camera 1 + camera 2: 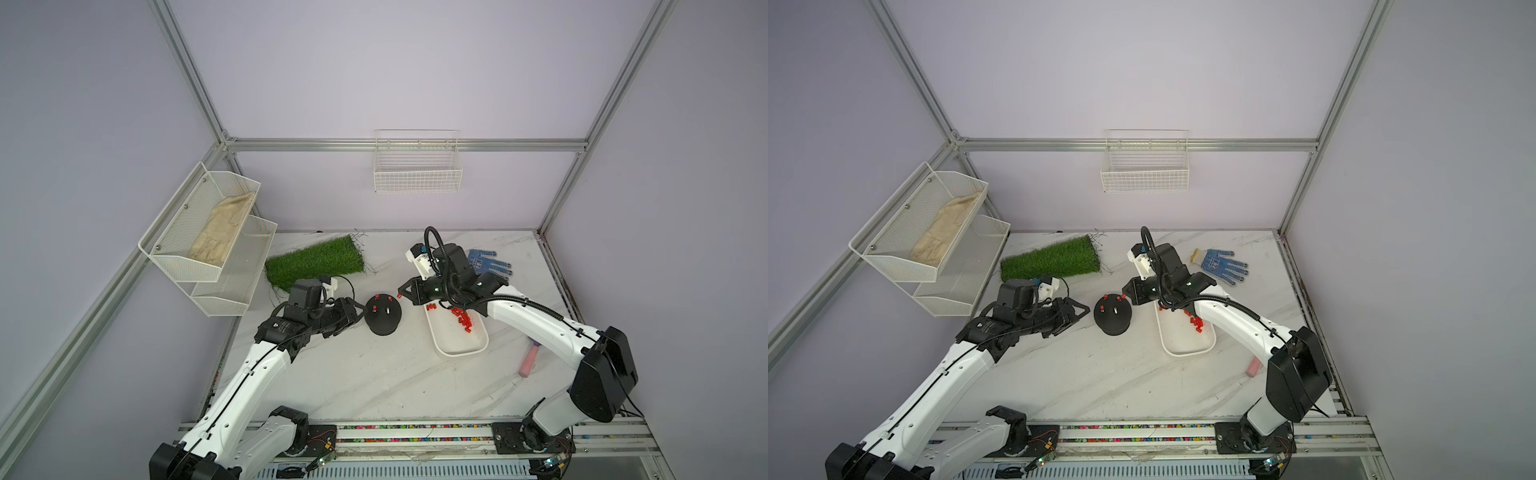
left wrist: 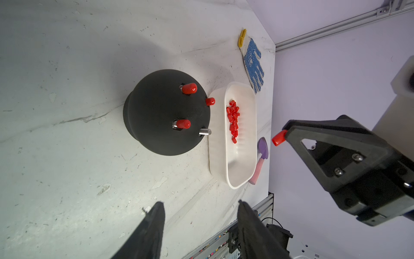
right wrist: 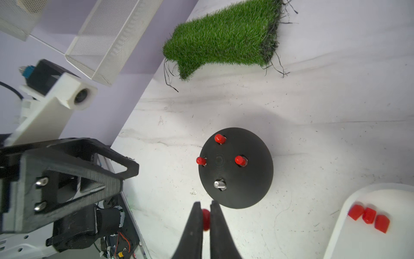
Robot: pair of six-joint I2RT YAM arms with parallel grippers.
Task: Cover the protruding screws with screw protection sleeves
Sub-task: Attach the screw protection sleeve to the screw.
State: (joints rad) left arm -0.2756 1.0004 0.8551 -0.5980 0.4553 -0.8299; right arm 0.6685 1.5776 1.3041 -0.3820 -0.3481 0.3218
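Note:
A black dome base (image 1: 383, 313) (image 3: 235, 167) stands mid-table in both top views. Three of its protruding screws wear red screw protection sleeves (image 2: 189, 88). The fourth screw (image 2: 205, 131) (image 3: 219, 184) is bare and silvery. My right gripper (image 3: 204, 203) (image 1: 400, 291) is shut on one red sleeve (image 3: 205, 218) (image 2: 278, 138), hovering just beside the base on the bare screw's side. Left of the base, my left gripper (image 2: 200, 203) (image 1: 359, 309) stands open with nothing between its fingers. Several loose sleeves (image 1: 463, 320) (image 2: 233, 118) lie in a white tray (image 1: 457, 353).
A green grass mat (image 1: 314, 262) lies behind the left arm. A blue-dotted glove (image 1: 488, 262) sits at the back right. A pink-handled purple tool (image 1: 528, 363) lies right of the tray. White mesh shelves (image 1: 208, 232) hang on the left wall and a wire basket (image 1: 417, 166) on the back wall.

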